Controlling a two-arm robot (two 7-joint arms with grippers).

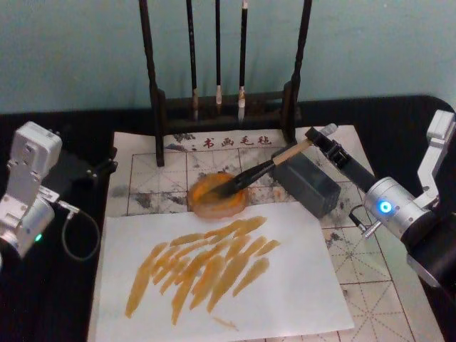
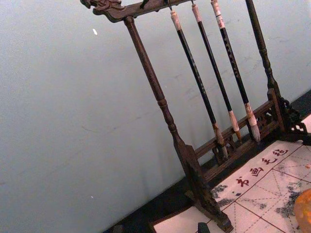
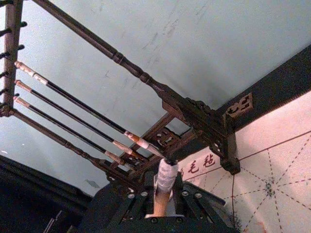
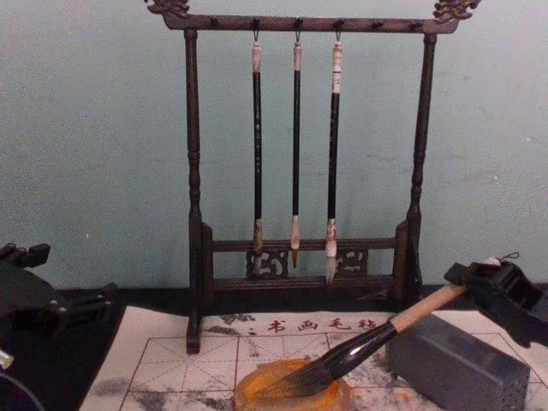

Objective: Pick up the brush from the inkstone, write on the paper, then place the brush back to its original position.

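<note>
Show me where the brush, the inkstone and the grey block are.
brush (image 1: 256, 172), head view, black lower section of its handle.
inkstone (image 1: 216, 211), head view, front orange rim.
grey block (image 1: 308, 179), head view, top face.

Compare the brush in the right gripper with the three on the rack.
The brush is thick with a tan handle; the hanging brushes are thin and dark. The brush tilts, tip in the inkstone, held by the right gripper; the hanging brushes hang upright, untouched. Both point tips down. The left gripper is parked.
</note>
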